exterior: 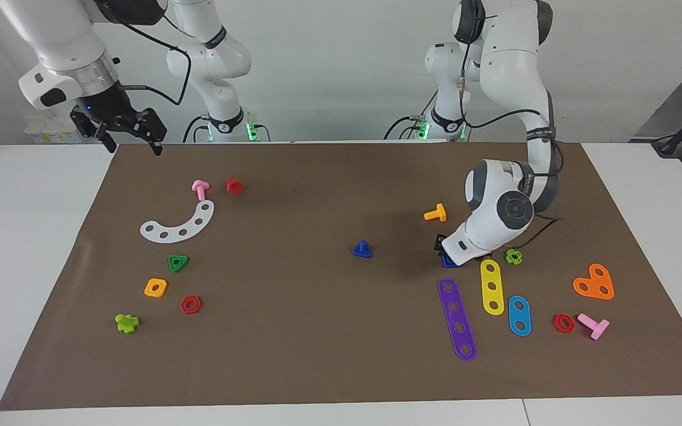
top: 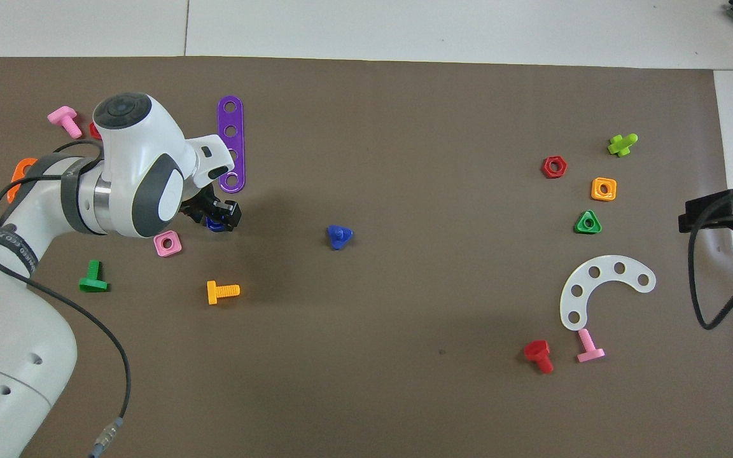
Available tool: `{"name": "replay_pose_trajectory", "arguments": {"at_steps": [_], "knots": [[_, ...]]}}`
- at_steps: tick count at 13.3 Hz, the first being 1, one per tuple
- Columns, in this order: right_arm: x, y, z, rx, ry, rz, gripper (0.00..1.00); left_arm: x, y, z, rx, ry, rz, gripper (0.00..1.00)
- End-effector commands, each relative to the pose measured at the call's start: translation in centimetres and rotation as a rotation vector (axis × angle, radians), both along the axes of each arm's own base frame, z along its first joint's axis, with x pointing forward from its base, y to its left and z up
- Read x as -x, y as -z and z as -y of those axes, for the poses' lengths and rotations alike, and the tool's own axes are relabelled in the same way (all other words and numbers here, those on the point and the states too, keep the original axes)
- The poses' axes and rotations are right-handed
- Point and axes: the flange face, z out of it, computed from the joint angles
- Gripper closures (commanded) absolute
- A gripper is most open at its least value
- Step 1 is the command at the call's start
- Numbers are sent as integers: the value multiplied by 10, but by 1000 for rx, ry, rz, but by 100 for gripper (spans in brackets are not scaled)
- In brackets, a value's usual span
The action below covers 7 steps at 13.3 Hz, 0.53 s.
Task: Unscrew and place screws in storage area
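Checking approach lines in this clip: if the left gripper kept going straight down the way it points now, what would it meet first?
The left gripper points down at the mat, low over a dark-blue nut between its fingertips. That nut comes first, then the brown mat. Whether they already touch it is unclear. The right gripper waits raised.

Left arm is reaching in over its own end of the brown paper mat (top: pixel 404 381). Left gripper (top: pixel 219 219) is sitting low over a small dark-blue plastic nut (top: pixel 215 224), which is showing only partly between the black fingers (top: pixel 231 213); contact is not readable from above. A dark-blue plastic bolt with a triangular head (top: pixel 339 236) is lying alone mid-mat. A purple four-hole plastic strip (top: pixel 231 144) is lying just farther from the robots than the gripper. A pink square plastic nut (top: pixel 167 243) is lying beside the wrist; an orange T-shaped plastic bolt (top: pixel 222 292) is lying nearer the robots. Right gripper (top: pixel 688 222) is waiting at the right arm's end, barely showing.
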Motion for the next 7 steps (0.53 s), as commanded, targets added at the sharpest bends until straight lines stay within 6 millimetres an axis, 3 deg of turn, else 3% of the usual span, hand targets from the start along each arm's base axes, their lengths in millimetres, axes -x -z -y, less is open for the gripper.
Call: {"name": "replay_pose_trajectory", "arguments": {"at_steps": [1, 4, 7], "knots": [[6, -2, 0, -7, -22, 4, 0, -1, -24, -4, 16, 6, 42, 0], [6, -2, 0, -8, -22, 4, 0, -32, -88, -48, 29, -63, 91, 0], [6, -2, 0, -7, -22, 6, 0, -28, -168, -121, 34, -173, 171, 0]]}}
